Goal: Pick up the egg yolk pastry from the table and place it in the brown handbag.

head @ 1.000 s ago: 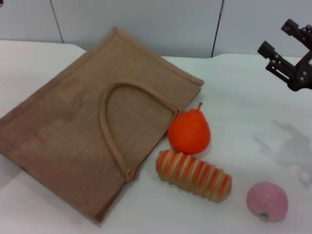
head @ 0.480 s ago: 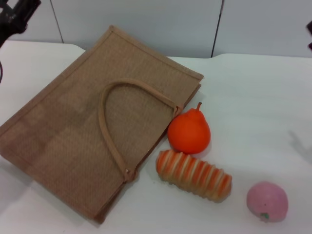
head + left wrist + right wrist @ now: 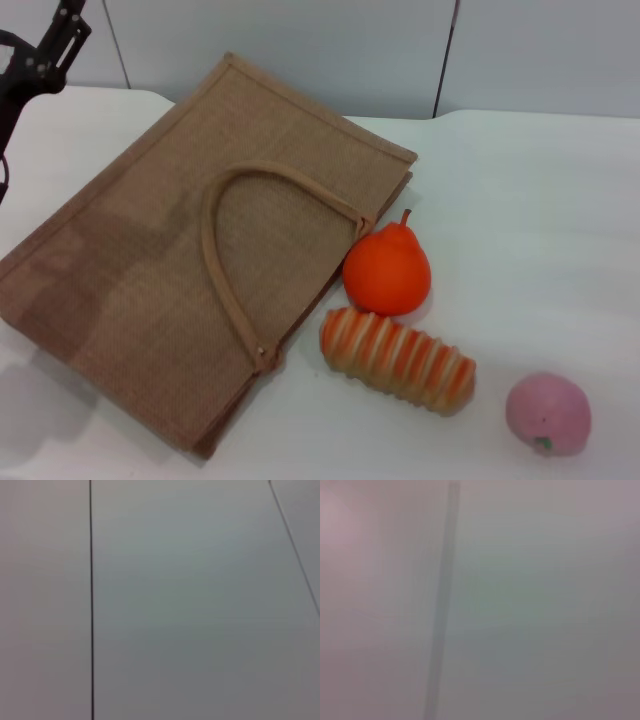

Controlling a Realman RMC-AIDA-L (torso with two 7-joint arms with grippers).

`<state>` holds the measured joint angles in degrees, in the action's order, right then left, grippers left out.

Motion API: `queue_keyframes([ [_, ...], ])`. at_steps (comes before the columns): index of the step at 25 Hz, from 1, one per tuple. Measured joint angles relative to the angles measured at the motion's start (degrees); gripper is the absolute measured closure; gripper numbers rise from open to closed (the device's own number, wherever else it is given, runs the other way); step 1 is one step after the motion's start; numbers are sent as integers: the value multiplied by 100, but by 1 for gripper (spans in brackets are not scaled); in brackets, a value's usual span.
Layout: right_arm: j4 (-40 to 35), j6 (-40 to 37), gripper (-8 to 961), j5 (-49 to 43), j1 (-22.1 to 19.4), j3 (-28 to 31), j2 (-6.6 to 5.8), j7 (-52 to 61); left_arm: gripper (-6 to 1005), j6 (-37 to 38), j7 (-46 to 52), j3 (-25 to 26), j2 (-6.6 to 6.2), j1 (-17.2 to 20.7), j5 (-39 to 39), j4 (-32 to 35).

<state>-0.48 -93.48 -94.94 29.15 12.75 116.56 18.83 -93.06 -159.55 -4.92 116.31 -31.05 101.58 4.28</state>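
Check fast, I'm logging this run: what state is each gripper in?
Left gripper: raised at far left, open; whether it is still moving cannot be told.
Right gripper: not in view.

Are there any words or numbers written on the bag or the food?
None: no words, numbers or signs can be read anywhere.
The brown handbag is plain woven cloth.
The orange fruit, striped bread roll and pink ball carry no labels.
The wrist views show only blank wall panels.

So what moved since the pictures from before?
The right arm swung up and out of the head view. The left claw came in at the far left, above the table's corner. It holds nothing. The bag, orange fruit, striped roll and pink ball stayed put.
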Motion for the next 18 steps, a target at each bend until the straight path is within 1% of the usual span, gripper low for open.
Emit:
queue_keyframes([
  [5, 205, 550, 195, 903, -83, 0, 10, -155, 189, 97, -20, 0, -3, -24, 153, -59],
  [10, 230, 636, 198, 1061, -95, 0, 9, -219, 189, 75, -21, 14, 15, 18, 457, -129],
  [13, 306, 642, 199, 1320, -139, 0, 8, -226, 188, 74, 11, 117, 6, 19, 557, -248],
  [18, 379, 653, 199, 1592, -155, -27, 6, -252, 188, 57, 31, 150, 5, 17, 604, -296],
])
